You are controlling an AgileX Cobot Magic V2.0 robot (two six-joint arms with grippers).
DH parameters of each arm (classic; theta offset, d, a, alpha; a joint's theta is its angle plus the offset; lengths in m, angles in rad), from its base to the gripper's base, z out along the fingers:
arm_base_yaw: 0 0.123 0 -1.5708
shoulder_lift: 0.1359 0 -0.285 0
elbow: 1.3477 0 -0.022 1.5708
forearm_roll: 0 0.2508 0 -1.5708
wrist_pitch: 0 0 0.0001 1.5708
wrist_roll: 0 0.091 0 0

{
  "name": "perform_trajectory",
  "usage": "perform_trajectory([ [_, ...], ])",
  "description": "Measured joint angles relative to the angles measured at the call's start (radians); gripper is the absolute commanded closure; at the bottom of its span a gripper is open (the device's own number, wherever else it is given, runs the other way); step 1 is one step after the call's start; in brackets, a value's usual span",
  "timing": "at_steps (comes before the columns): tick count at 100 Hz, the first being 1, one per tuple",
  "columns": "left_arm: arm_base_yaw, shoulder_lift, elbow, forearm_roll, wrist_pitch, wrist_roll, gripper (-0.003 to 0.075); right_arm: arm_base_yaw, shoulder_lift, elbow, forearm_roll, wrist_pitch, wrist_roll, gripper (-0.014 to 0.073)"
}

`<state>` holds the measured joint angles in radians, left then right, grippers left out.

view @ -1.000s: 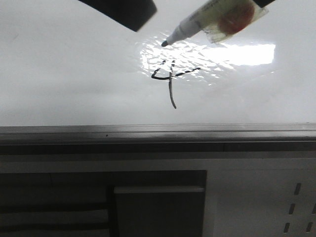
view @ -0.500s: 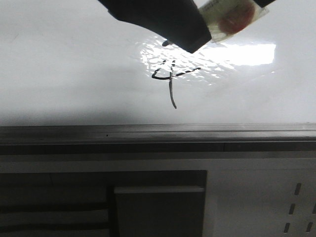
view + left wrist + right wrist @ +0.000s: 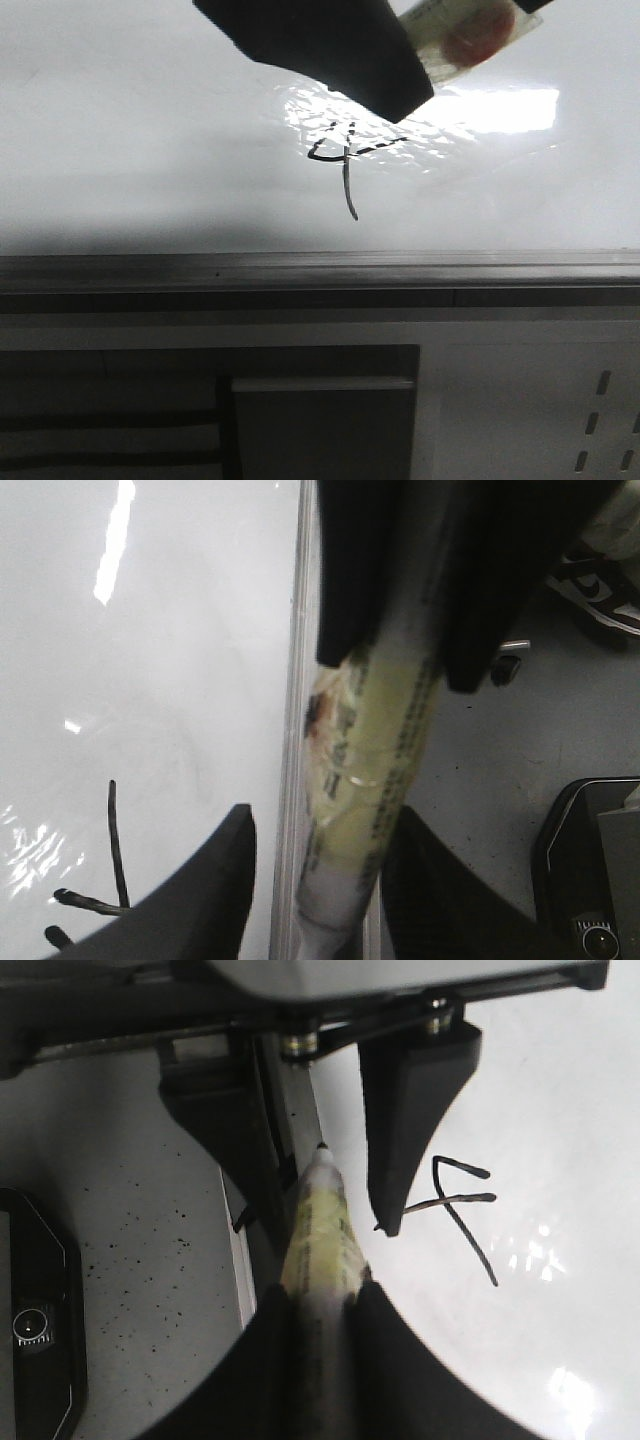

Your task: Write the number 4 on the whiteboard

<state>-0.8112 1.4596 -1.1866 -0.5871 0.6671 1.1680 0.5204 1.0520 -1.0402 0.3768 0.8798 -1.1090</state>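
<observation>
Grey metal rail [image 3: 320, 268] crosses the lower middle of the frame, with the whiteboard [image 3: 130, 150] beyond it. Just above centre sits the number 4 [image 3: 345, 165]. Farther up, the left hand [image 3: 330, 45] spreads open around the marker [image 3: 470, 40], which the right hand [image 3: 325, 1295] clamps.

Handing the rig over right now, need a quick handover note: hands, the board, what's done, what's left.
Right hand: shut on the marker, tip clear of the writing.
Left hand: open, fingers either side of the marker's tip end, not gripping it.
The number 4 is on the whiteboard, under the bright reflection, with a long tail and a broken crossbar.
Done: the digit is written.
Left: probably only moving the marker and both arms off the board; retrace the crossbar if a solid stroke is wanted.
</observation>
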Motion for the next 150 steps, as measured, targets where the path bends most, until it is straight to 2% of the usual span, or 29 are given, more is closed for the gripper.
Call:
perform_trajectory([
  [24,0.0,0.0,0.0,-0.002,-0.002,0.0,0.0641,0.0,0.0,0.0,-0.004,-0.004,0.0,0.0658],
  [44,-0.002,0.0,0.0,0.002,0.002,0.014,0.072,0.0,0.0,0.0,-0.006,-0.007,-0.003,0.0643],
  [51,-0.002,0.0,0.0,0.003,0.001,0.018,0.0739,0.0,0.0,0.0,-0.012,-0.004,-0.002,0.0559],
  [59,-0.002,0.0,0.0,0.003,0.004,0.019,0.0741,0.0,-0.002,0.0,-0.019,-0.004,-0.002,0.0404],
  [65,-0.004,-0.002,0.0,0.003,0.004,0.019,0.0741,0.0,-0.004,0.0,-0.023,-0.004,-0.002,0.0323],
  [70,-0.004,-0.011,0.0,0.004,0.002,0.019,0.0741,0.0,-0.013,0.0,-0.023,-0.004,0.0,0.0298],
  [82,-0.002,-0.05,0.0,0.04,0.0,-0.011,0.0741,-0.002,-0.057,-0.012,-0.055,0.005,0.045,0.0303],
  [96,0.034,-0.111,0.0,0.131,0.027,-0.155,0.0741,-0.037,-0.159,-0.03,-0.125,0.014,0.169,0.0303],
  [107,0.097,-0.166,0.0,0.239,0.101,-0.333,0.0741,-0.078,-0.259,-0.036,-0.183,0.023,0.268,0.0303],
  [128,0.256,-0.308,0.029,0.396,0.232,-0.66,0.0741,-0.143,-0.378,-0.042,-0.212,0.058,0.331,0.0303],
  [140,0.37,-0.419,0.127,0.463,0.204,-0.823,0.0741,-0.151,-0.386,-0.042,-0.213,0.069,0.34,0.0303],
  [150,0.472,-0.503,0.243,0.483,0.115,-0.927,0.0741,-0.151,-0.386,-0.042,-0.213,0.075,0.345,0.0303],
])
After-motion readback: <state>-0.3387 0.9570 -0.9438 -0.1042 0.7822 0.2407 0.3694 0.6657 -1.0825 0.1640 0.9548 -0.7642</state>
